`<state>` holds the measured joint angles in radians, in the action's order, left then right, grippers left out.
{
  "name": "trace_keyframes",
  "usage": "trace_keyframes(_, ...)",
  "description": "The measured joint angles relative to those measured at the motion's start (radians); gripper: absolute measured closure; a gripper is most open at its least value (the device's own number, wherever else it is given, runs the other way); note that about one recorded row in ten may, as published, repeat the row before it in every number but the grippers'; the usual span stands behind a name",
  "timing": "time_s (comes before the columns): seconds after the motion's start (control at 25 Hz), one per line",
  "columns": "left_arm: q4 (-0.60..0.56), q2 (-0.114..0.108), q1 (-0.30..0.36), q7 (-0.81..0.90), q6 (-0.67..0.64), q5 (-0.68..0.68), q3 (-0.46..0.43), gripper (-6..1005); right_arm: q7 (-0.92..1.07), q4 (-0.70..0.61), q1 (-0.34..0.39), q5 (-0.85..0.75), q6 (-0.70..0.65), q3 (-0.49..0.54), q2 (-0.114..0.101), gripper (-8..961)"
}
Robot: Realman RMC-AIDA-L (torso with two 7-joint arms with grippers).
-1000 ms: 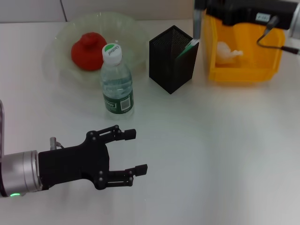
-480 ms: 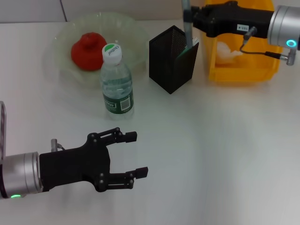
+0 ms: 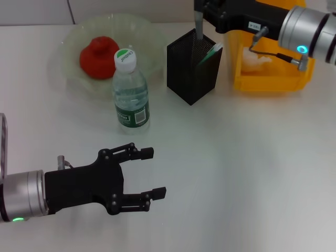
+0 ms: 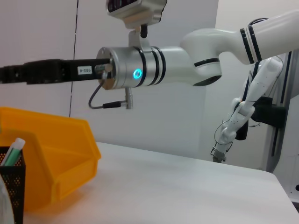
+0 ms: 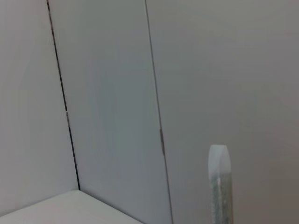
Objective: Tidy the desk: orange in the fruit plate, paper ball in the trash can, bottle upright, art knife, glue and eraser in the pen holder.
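Since a second ago, the right end effector (image 3: 198,10) has been travelling from above the trash can (image 3: 273,79) leftward, and it is now hovering over the pen holder (image 3: 191,71), gripping a slim grey tool, seemingly the art knife (image 3: 198,25), whose lower end is dipping just into the holder's open top. Beside it, a green-and-white stick (image 3: 210,52) is leaning in the holder's corner nearest the bin. Behind that arm, the trash can is sitting just to the right of the holder, with the paper ball (image 3: 254,60) lying inside it. The left end effector (image 3: 149,172) is hanging low over the near bench (image 3: 252,168), its fingers spread wide and holding nothing, well apart from everything else. Ahead of it, the bottle (image 3: 131,97) is standing upright, just in front of the fruit plate (image 3: 65,73), where the orange (image 3: 97,56) is resting. I cannot find the eraser in any view. Nothing is standing between the knife and the holder's mouth. Everything is sitting on a plain white bench, and pale panelled walls are showing in both wrist views.
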<state>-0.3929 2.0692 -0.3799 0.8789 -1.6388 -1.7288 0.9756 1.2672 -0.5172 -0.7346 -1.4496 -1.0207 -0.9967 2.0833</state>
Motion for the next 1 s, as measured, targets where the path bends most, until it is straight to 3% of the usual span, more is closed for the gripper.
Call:
trace_keyframes(0.32, 0.001, 0.0, -0.001, -0.008, 0.002, 0.0, 0.0, 157, -0.089, 0.095, -0.066, 0.006, 0.058, -0.002, 0.003, 832)
trace_keyframes(0.68, 0.002, 0.0, 0.004, -0.009, 0.002, 0.0, 0.0, 157, -0.104, 0.108, -0.063, 0.006, 0.065, -0.056, 0.007, 833)
trace_keyframes(0.92, 0.002, 0.0, 0.002, -0.01, 0.002, 0.006, -0.006, 157, -0.085, 0.021, 0.005, 0.006, 0.007, -0.058, 0.01, 725)
trace_keyframes(1.0, 0.002, 0.0, 0.002, -0.011, 0.003, 0.008, -0.008, 157, -0.076, -0.005, 0.023, 0.007, -0.007, -0.058, 0.01, 634)
